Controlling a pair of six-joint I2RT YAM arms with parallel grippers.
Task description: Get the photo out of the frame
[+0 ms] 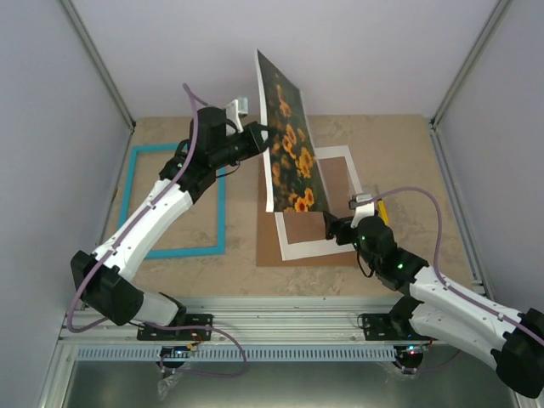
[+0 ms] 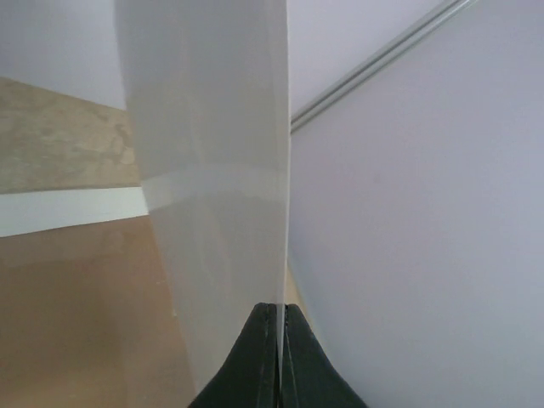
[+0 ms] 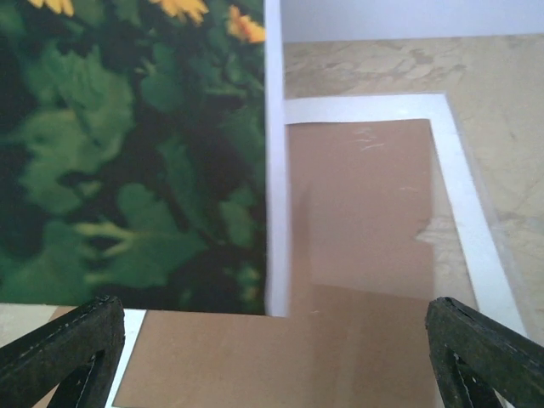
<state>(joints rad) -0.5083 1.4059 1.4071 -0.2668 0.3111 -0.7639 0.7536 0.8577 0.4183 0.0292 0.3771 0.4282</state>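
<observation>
No lettering, label, brand mark, number or sign can be read in any view: none is seen on the photo (image 1: 287, 140), the frame (image 1: 222, 217), the brown board (image 3: 357, 212) or the white mat (image 3: 476, 229).

The left arm (image 1: 153, 212) reaches up and forward from its base with the elbow bent and the wrist raised high. Its left gripper (image 1: 265, 140) points sideways toward the other arm, the two dark fingers (image 2: 259, 361) pressed together on the edge of the photo (image 1: 289, 136), which rises beyond the tips. The right arm (image 1: 450, 297) lies low, stretched forward and inward with the wrist near level. Its right gripper (image 1: 333, 226) has the jaws spread wide, one black finger (image 3: 59, 348) at each side and nothing between them, with the photo's lower corner just ahead of the tips.
</observation>
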